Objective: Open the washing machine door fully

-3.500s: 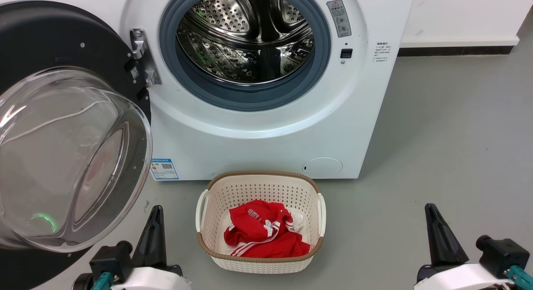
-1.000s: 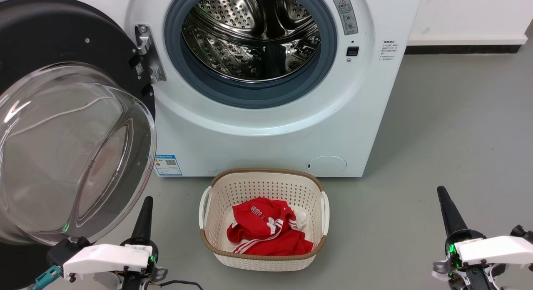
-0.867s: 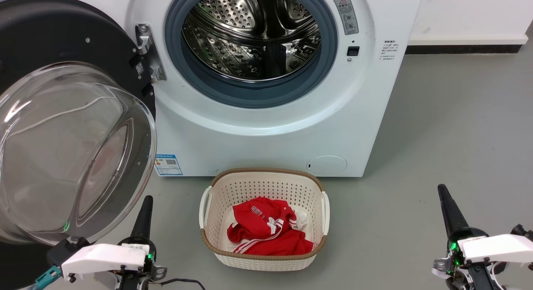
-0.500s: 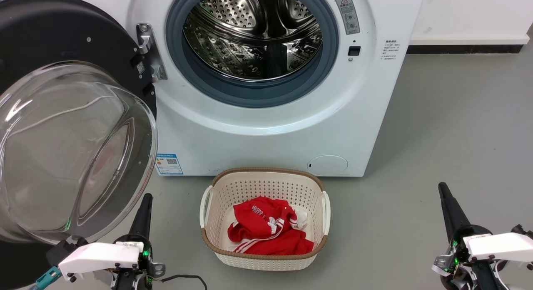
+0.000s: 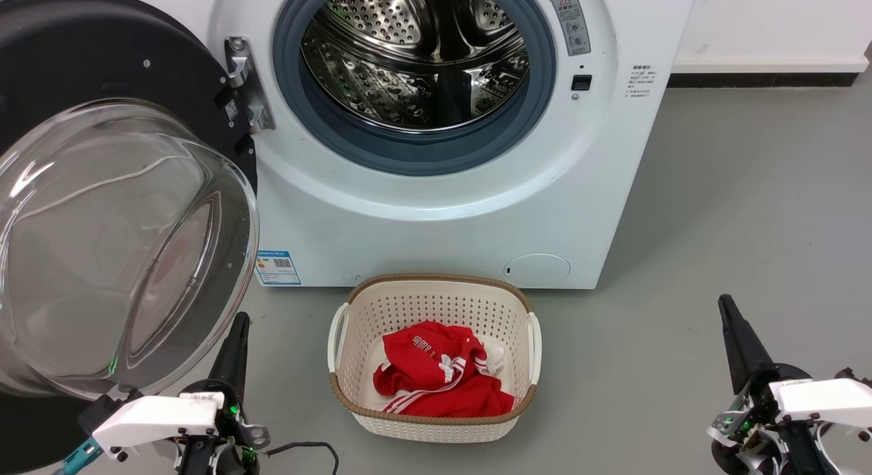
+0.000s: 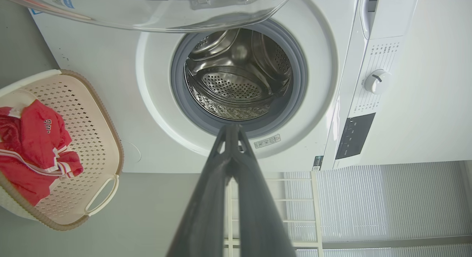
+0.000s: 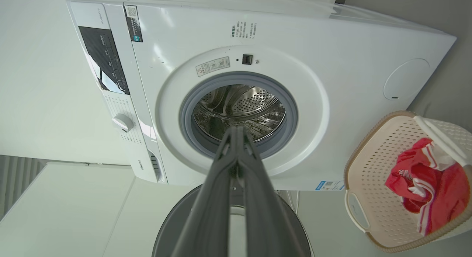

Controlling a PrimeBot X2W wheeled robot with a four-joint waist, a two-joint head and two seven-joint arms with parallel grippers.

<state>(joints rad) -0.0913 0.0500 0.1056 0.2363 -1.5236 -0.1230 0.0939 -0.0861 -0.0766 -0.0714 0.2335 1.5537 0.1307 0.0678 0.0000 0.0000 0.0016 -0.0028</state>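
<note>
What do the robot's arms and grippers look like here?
The left gripper and right gripper each have two long, dark grey fingers tapering to a narrow tip, set on a round black base with small green lights. Behind each base sits a white moulded wrist cover. The left wrist also carries a teal connector and a thin black cable.

The glossy black door (image 5: 122,243), with its bulging clear glass bowl, stands swung wide open on its hinge, close beside the left end effector (image 5: 238,325). The white washing machine (image 5: 436,230) stands ahead of it and the right end effector (image 5: 726,306), its steel drum (image 5: 415,59) exposed.
</note>
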